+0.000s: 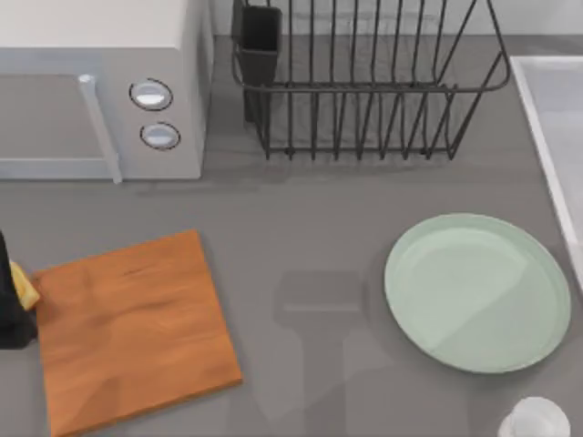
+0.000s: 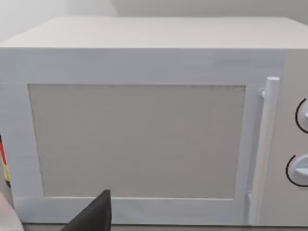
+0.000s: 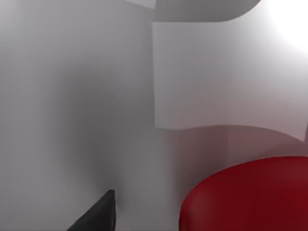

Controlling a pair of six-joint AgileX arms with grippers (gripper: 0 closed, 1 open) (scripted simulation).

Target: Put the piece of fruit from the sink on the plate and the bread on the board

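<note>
My left hand (image 1: pixel 11 305) held the bread (image 1: pixel 25 291) at the board's (image 1: pixel 132 328) edge; my right hand's (image 3: pixel 96 214) grip beside the fruit (image 3: pixel 248 197), I couldn't tell.

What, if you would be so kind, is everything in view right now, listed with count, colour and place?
microwave: one, white, top view's back left
dish rack: one, dark wire, back centre
sink: one, pale rim, right edge
board: one, orange-brown, front left
plate: one, mint green, front right
cup: one, white, front right corner
bread: one, yellow, at the board's left edge
piece of fruit: one, deep red, close in right wrist view
left gripper: dark, left edge, at the bread
</note>
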